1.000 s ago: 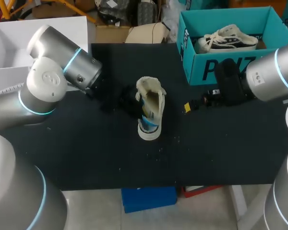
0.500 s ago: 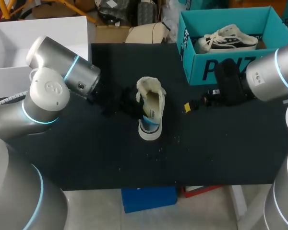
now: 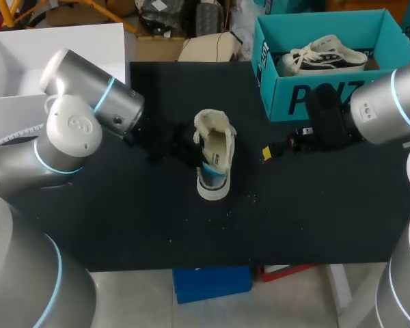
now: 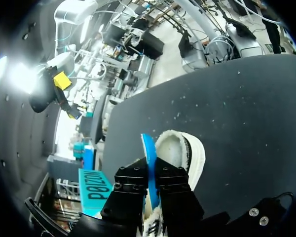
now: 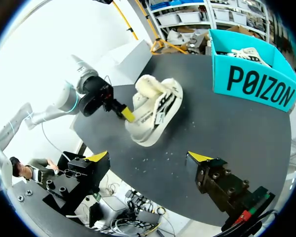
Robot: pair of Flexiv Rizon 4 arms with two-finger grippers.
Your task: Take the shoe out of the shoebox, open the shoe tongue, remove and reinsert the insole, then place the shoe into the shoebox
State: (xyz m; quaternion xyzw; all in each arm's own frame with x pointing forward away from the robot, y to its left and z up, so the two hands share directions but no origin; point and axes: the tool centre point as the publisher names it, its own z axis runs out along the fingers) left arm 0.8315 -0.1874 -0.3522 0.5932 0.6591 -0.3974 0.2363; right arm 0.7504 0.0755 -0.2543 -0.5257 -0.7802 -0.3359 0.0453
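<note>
Right now the shoe [image 3: 215, 147] lies out of the shoebox [image 3: 280, 89], near the middle of the black worktop [image 3: 137, 219]. Seen from the head view, its fleecy collar points toward 12 o'clock and its rounded white end toward 6 o'clock. A blue insole [image 4: 147, 148] stands partly out of the opening, on edge.

The left pincer [image 4: 151, 174] is clamped on that insole. In the left wrist view its two black fingers [image 4: 130, 185] press the thin blue sheet from both sides, with the fleece-lined opening just ahead of them. From the head view this pincer sits at the shoe's 9 o'clock side, right against it, and the left arm [image 3: 75, 130] comes in from between 9 and 10 o'clock.

The right pincer [image 5: 149, 158] holds nothing. Its yellow-tipped fingers stand wide apart above bare worktop, with the shoe well ahead of them. In the head view it is at 3 o'clock from the shoe, near but not touching, and the right arm [image 3: 389, 102] enters from 3 o'clock.

The teal shoebox stands open at about 1 o'clock from the shoe, at the far right of the worktop, apart from both pincers. A second shoe [image 3: 324, 55], pale with white laces and a dark side, lies inside it.
</note>
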